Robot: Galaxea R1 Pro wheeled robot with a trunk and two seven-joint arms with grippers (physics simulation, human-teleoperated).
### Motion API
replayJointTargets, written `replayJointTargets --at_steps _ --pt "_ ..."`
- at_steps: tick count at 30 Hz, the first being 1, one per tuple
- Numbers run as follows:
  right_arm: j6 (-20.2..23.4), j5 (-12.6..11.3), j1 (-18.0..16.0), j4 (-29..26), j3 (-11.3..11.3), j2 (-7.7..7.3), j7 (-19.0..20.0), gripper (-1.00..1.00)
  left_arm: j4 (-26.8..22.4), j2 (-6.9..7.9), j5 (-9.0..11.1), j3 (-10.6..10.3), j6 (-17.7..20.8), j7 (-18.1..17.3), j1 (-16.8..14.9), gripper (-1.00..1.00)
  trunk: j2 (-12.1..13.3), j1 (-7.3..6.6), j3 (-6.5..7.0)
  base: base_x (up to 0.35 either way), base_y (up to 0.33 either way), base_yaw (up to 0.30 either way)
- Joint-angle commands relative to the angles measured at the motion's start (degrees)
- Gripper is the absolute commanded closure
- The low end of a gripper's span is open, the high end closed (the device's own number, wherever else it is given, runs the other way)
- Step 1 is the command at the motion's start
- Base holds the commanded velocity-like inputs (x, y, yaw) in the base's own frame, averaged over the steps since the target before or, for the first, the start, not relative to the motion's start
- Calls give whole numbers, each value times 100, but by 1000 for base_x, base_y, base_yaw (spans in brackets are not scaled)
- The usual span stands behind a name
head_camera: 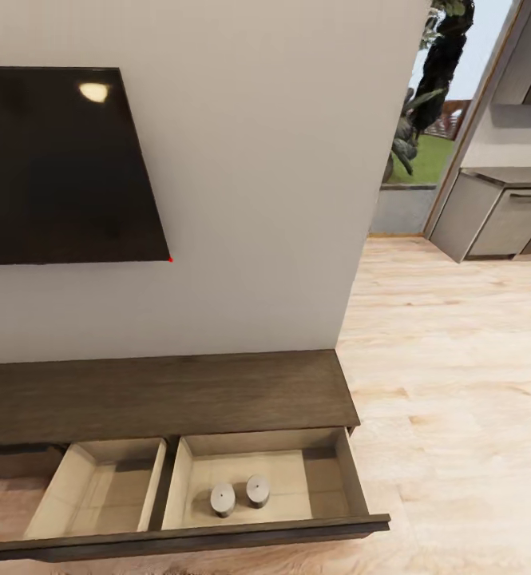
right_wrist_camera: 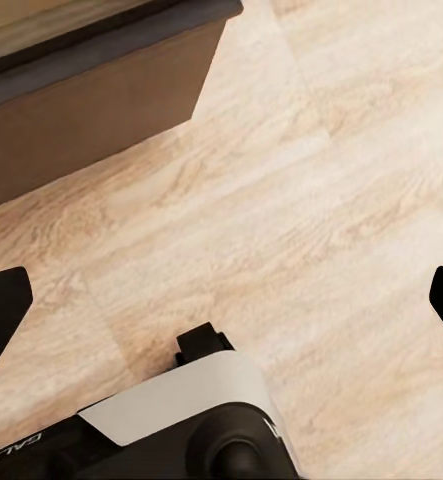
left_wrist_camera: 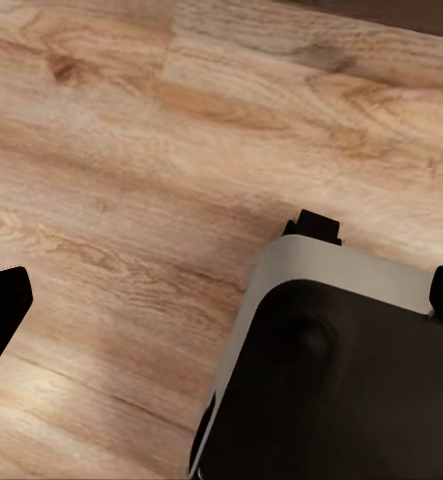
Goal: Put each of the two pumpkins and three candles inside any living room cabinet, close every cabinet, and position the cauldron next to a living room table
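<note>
A long dark brown cabinet (head_camera: 161, 395) runs along a white wall, under a black screen (head_camera: 61, 164). Its drawer (head_camera: 193, 537) is pulled out over the wood floor (head_camera: 457, 383). Two candles (head_camera: 239, 495) stand upright in the drawer's right compartment, side by side and nearly touching; the left compartment looks empty. The candles are small, stubby and smooth, probably light and stiff, so they may tip or slip; grip one around its middle, from above. Each wrist view shows dark fingertips at both edges over bare floor, so both the left pincer (left_wrist_camera: 221, 300) and right pincer (right_wrist_camera: 221, 300) are spread wide, holding nothing.
</note>
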Motion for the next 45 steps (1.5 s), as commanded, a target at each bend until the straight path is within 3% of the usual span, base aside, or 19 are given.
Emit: replayJointTargets --at_steps 1,7,32,45 --pt "-14 -38 -2 54 52 3 -18 -100 5 -2 50 -49 -91 13 18 -100 -4 1 -6 0 0 275" --pt "-23 -42 -1 156 52 5 -21 -100 5 -17 62 -48 -239 9 70 -100 -4 1 -6 -39 0 286" --pt "-24 -40 -1 163 52 5 -15 -100 13 -15 62 -48 -259 8 91 -100 -4 1 -6 -176 0 291" --pt "-24 -40 -1 163 52 5 -15 -100 96 13 50 -44 -224 21 162 -100 -4 1 -6 -19 0 291"
